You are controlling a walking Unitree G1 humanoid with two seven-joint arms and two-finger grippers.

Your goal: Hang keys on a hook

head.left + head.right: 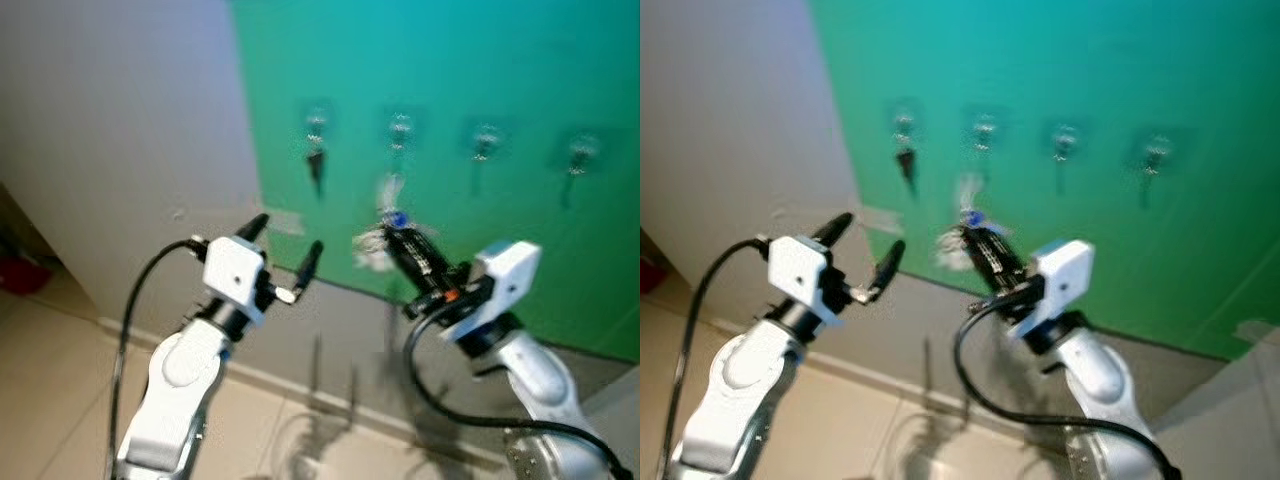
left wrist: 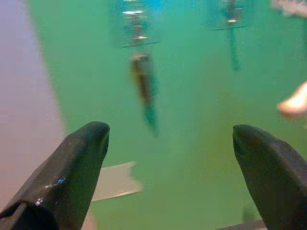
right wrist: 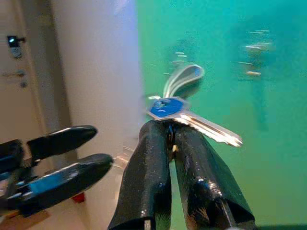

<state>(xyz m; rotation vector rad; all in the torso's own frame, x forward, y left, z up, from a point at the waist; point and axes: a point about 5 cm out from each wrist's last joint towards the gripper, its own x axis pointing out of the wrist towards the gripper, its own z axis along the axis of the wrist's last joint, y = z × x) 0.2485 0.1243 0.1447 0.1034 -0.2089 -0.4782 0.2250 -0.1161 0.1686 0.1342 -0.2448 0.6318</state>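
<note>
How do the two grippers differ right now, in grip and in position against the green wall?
The left gripper is open and holds nothing; the right gripper is shut on the keys. The left sits by the wall's white edge below the leftmost hook; the right sits below the second hook. Both point at the green wall.

A green wall panel [image 1: 450,60] carries four hooks in a row, the leftmost hook [image 1: 316,127] with a dark key [image 1: 317,168] hanging, the next hook [image 1: 400,128], then two more [image 1: 486,141] [image 1: 581,151].

Blue-headed keys [image 3: 184,114] held below green-wall hooks [image 1: 400,128]
</note>
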